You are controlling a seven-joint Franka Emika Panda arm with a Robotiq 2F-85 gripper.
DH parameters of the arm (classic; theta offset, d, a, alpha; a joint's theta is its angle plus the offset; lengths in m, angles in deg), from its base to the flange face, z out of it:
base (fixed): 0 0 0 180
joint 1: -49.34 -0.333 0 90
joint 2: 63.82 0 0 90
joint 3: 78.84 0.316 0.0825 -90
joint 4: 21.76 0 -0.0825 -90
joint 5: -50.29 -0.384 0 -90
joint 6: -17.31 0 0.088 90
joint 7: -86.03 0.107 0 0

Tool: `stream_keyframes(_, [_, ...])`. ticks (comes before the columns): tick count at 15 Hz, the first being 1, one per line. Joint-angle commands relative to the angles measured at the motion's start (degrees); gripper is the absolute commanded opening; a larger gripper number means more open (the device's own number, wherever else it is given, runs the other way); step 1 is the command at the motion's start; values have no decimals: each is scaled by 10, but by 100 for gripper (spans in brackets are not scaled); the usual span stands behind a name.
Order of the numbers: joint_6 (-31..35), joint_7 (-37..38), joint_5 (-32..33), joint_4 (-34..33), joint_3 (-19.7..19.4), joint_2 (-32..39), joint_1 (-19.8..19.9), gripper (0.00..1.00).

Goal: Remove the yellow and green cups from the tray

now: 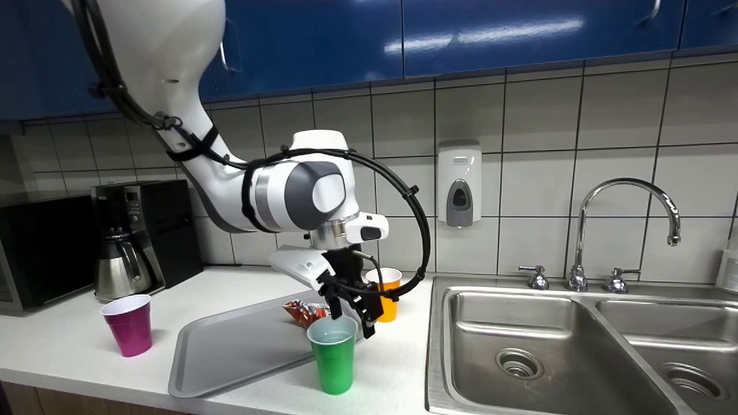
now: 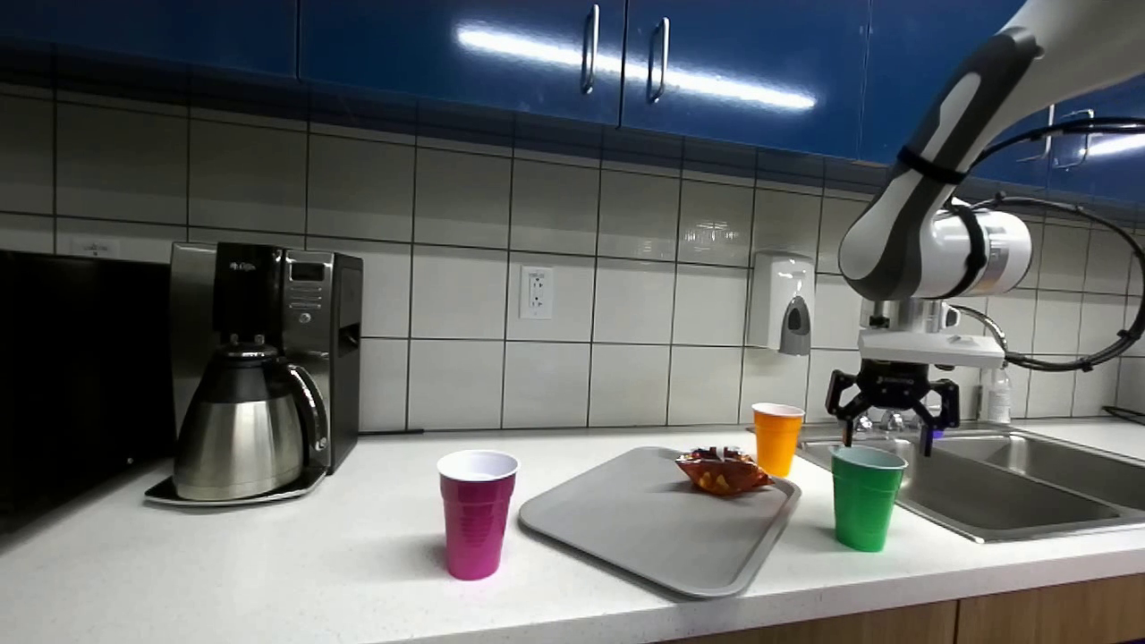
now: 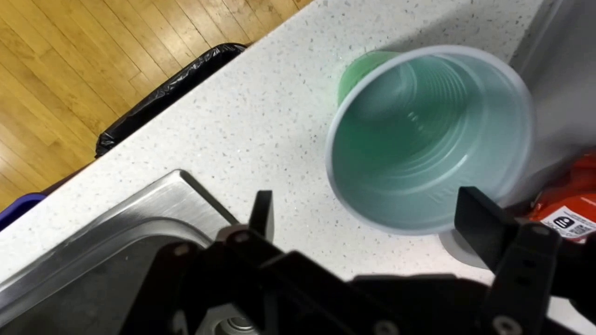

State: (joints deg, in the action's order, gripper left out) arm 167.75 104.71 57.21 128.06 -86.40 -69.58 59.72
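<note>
A green cup stands upright on the counter beside the grey tray; it also shows in an exterior view and in the wrist view. An orange-yellow cup stands upright on the counter by the tray's corner, partly behind my arm in an exterior view. I do not see it in the wrist view. My gripper is open and empty, with its fingers pointing down. It is near the green cup's rim, and one finger overlaps the rim in the wrist view. I cannot tell whether they touch.
A shiny red-orange snack bag lies on the tray. A magenta cup stands on the counter on the tray's other side. A steel sink with a faucet is beside the cups. A coffee maker stands farther along the counter.
</note>
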Motion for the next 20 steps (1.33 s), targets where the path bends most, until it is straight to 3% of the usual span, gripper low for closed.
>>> stream_keyframes(1, [-19, 4, 15, 23, 10, -60, 2, 100])
stream_keyframes(13, [-56, 31, 8, 57, 90, -174, -8, 100])
stream_keyframes(14, [-36, 7, 1, 41, 76, -135, -5, 100])
stream_keyframes(20, [-44, 13, 1, 47, 87, -153, -8, 100])
